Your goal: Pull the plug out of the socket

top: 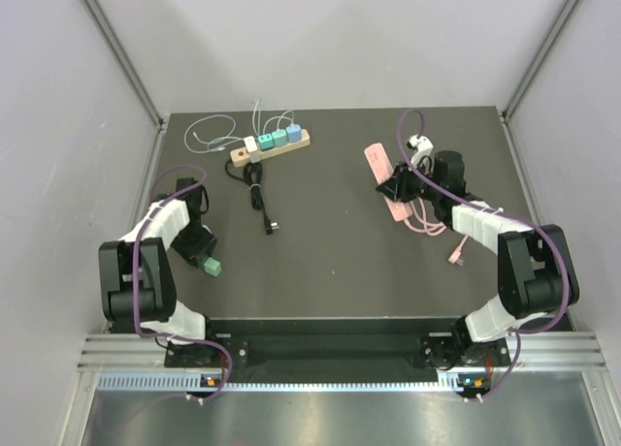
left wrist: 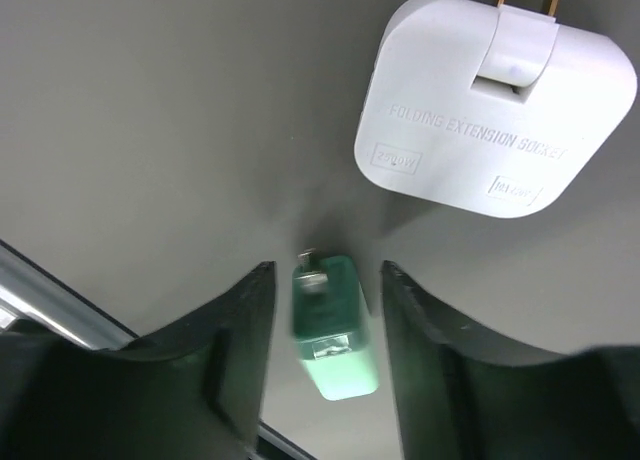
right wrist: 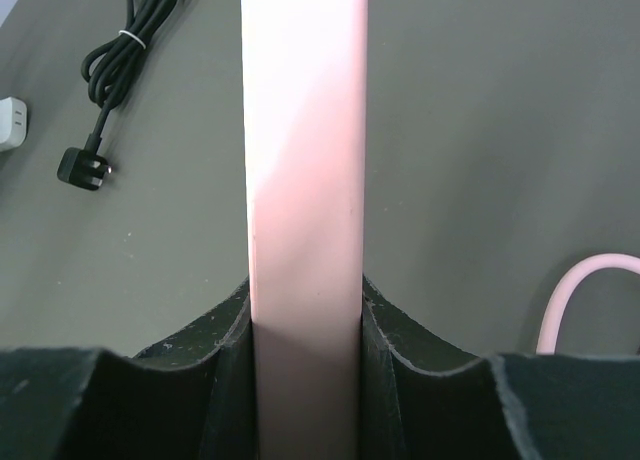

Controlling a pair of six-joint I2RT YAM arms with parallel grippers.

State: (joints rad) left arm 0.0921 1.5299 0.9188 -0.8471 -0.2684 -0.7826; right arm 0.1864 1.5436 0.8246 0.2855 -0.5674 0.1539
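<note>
A small green plug (top: 212, 266) (left wrist: 335, 340) lies near the table's front left, prongs pointing toward the wrist camera. My left gripper (top: 199, 247) (left wrist: 327, 270) stands open around it, with a gap between the plug and each finger. The pink socket strip (top: 380, 163) (right wrist: 305, 130) lies at the right of the table, far from the plug. My right gripper (top: 398, 189) (right wrist: 305, 285) is shut on the strip, both fingers pressed against its long sides. The strip's outlets are not visible in the right wrist view.
A white folding extension socket (left wrist: 495, 105) lies just beyond the left gripper. At the back a wooden power strip (top: 277, 141) holds several plugs, with white cables (top: 209, 131) and a black cord (top: 258, 189) beside it. The pink cable (top: 427, 223) and a pink plug (top: 419, 145) sit beside the right arm.
</note>
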